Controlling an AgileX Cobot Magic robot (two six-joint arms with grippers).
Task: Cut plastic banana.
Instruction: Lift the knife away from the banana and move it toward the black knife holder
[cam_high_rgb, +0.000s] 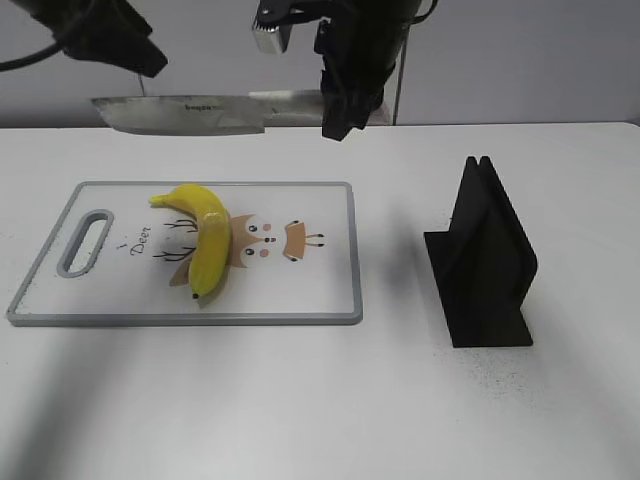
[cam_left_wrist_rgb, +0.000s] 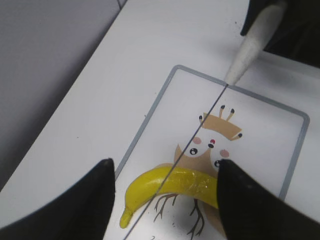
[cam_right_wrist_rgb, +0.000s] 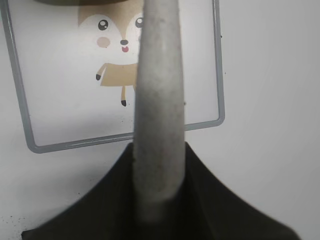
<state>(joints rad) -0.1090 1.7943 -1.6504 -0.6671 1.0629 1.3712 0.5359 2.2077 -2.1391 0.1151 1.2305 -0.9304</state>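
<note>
The yellow plastic banana lies on the white cutting board with a deer picture; it also shows in the left wrist view. My right gripper is shut on the grey handle of a knife, whose blade points left, held high above the board's far edge. In the left wrist view the blade's thin edge runs over the banana. My left gripper is open and empty, its fingers to either side of the banana, well above it; in the exterior view it is at the top left.
A black knife stand stands on the white table to the right of the board. The board has a grey rim and a handle slot at its left end. A grey wall lies behind the table.
</note>
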